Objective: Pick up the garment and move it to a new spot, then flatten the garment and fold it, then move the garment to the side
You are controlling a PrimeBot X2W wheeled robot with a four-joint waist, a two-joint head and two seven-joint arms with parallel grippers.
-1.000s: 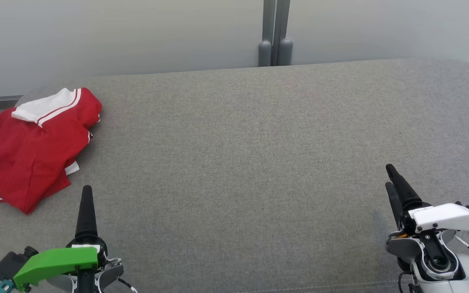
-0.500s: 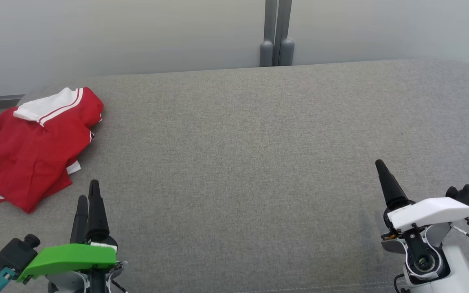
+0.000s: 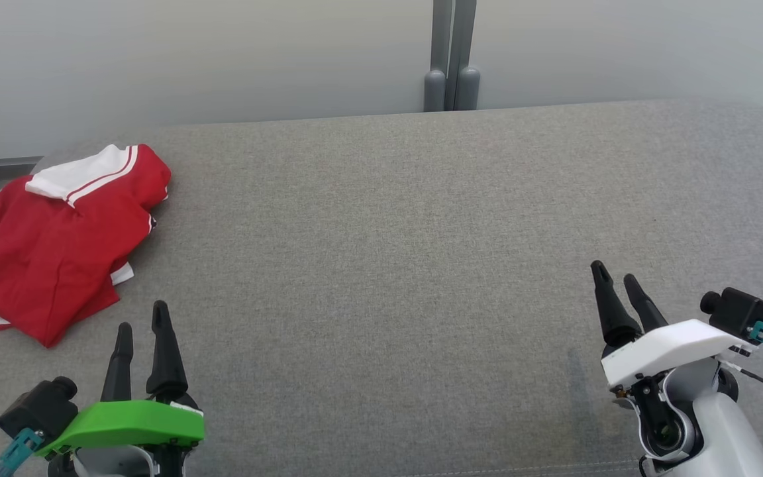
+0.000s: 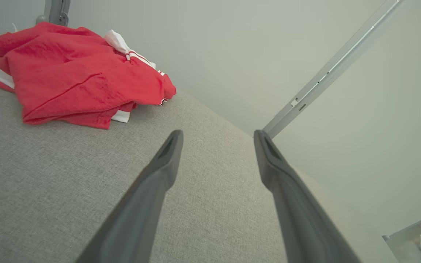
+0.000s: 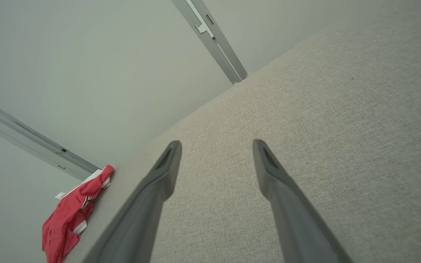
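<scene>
Head view: I see the garment (image 3: 57,238), a red shirt with white striped trim, lying crumpled at the far left of the grey fabric surface (image 3: 388,232), reaching that surface's left rim. It lies free of both grippers.

The left gripper (image 3: 141,318), under its green cowl, sits at lower left, near the garment's closest corner but apart from it. Its jaws are spread and empty.

The right gripper (image 3: 613,273), under its white cowl, sits at lower right, well apart from the garment. Its jaws are likewise parted and empty.

Left wrist view: I look along the two dark fingers (image 4: 159,171) at bare grey cloth; the garment (image 4: 79,80) is up and to their left.

Right wrist view: jaws wide over bare cloth; the garment (image 5: 68,219) is small at lower left, at the surface's edge.

A grey post (image 3: 451,59) stands against the pale wall (image 3: 222,53) behind.
</scene>
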